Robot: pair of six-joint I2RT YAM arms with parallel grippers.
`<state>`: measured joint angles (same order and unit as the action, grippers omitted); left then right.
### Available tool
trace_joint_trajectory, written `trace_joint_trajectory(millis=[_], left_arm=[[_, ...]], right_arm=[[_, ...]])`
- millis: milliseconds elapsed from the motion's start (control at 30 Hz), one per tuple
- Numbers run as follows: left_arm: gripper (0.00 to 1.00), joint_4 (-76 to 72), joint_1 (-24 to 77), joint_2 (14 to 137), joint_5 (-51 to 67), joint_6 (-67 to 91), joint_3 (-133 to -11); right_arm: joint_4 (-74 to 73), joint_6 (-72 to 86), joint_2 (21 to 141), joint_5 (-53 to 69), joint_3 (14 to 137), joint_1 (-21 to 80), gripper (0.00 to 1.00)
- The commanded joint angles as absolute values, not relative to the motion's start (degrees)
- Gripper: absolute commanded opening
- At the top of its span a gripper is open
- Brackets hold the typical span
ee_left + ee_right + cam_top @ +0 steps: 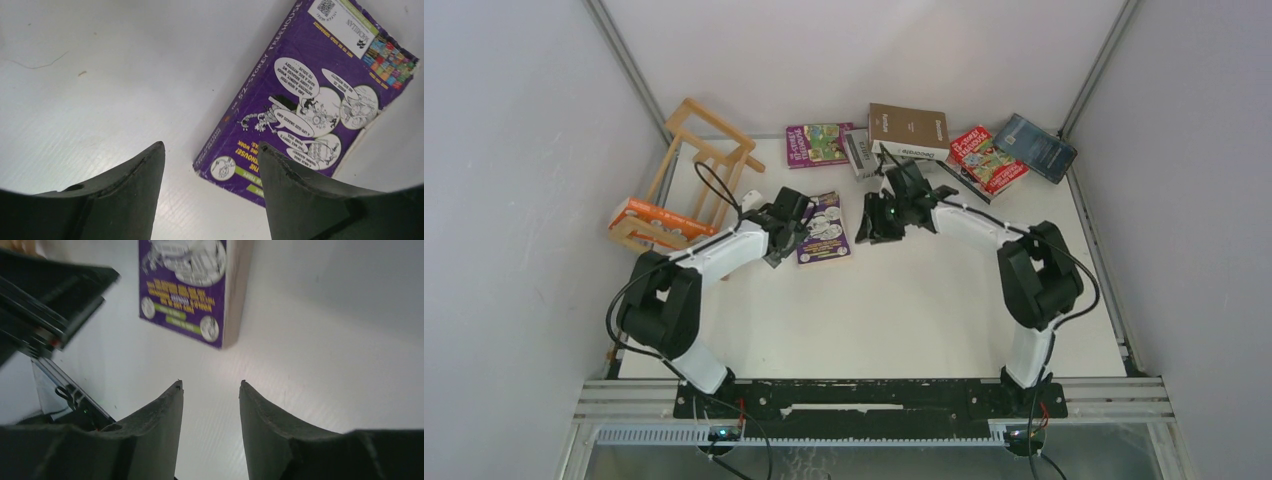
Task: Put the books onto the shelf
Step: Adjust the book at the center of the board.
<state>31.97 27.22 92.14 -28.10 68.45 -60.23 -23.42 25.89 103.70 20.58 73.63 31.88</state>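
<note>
Currently the purple paperback (pixel 824 228) lies flat on the surface at centre frame, long axis running up-frame, between the nearer left hand (pixel 210 150) and the right hand (pixel 210 385), both spread and empty.

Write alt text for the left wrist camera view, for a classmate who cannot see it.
A purple paperback with cartoon speech bubbles lies flat on the white table, just beyond the left gripper, whose dark jaws stand open and empty.
</note>
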Motion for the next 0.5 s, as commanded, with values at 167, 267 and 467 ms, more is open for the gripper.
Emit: trace_joint_trajectory(millis=[167,267,467], left_arm=[[0.72,20.60,24.94,98.00,-22.61,65.73,-60.98],[0.71,20.16,24.70,99.20,-21.86,65.40,-61.91],[0.69,19.04,24.52,101.05,-20.56,65.62,-62.30]], right_arm=[[-26.36,22.79,118.55,24.34,93.68,30.69,0.54],[-28.24,22.23,122.74,24.01,98.34,30.46,0.54],[-31.81,21.28,129.65,24.21,106.06,30.75,0.55]])
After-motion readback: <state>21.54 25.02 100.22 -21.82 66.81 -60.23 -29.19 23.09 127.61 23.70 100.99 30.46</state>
